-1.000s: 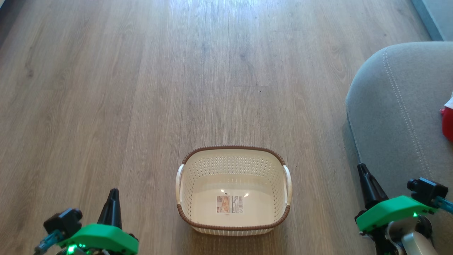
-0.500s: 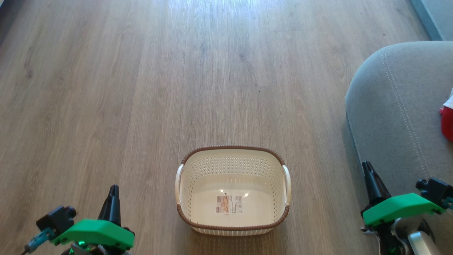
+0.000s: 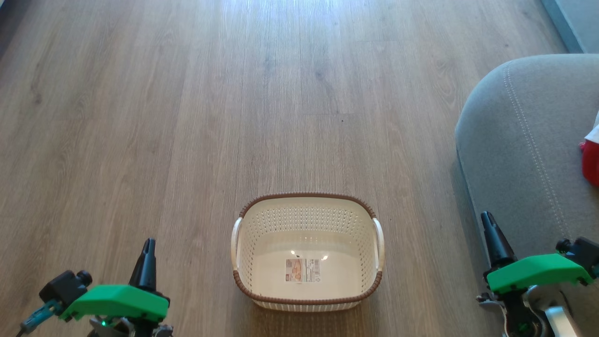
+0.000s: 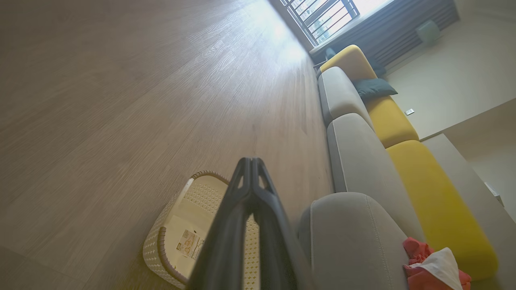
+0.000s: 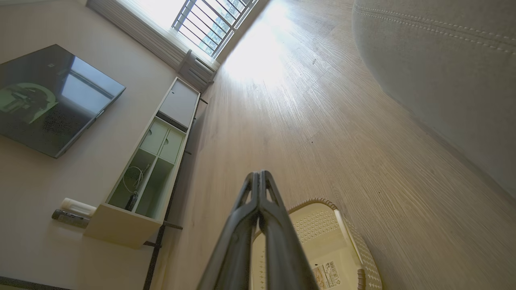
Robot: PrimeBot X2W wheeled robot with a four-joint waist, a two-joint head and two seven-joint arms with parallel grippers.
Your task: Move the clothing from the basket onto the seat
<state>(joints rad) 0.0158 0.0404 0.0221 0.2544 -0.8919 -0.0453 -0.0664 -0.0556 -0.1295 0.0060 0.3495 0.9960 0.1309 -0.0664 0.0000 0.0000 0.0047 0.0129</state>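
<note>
The basket [image 3: 309,299] sits on the wood floor [image 3: 187,117]. There is nothing in it but the paper label [image 3: 303,270] stuck to its bottom. The red and white clothing [image 3: 590,161] is on the grey seat [image 3: 514,140], at the far right edge of the head view, well apart from the basket. The left wrist view shows it too, a crumpled red heap with a white bit on top, lying on the seat. In the last second not much changes. The basket stays where it is. The left hand [image 3: 149,243] slides a little out to the left. The right hand [image 3: 486,216] slides a little out to the right. So both are now a bit further from the basket. Both hands are closed, with the two dark fingers pressed flat together, and they hold nothing. I think this means the job is done, or very nearly. No clothing is left to pick out, and the arms look like they are going back to rest at the sides. The head view cuts off most of the heap, so I cannot tell how many pieces are in it.
</note>
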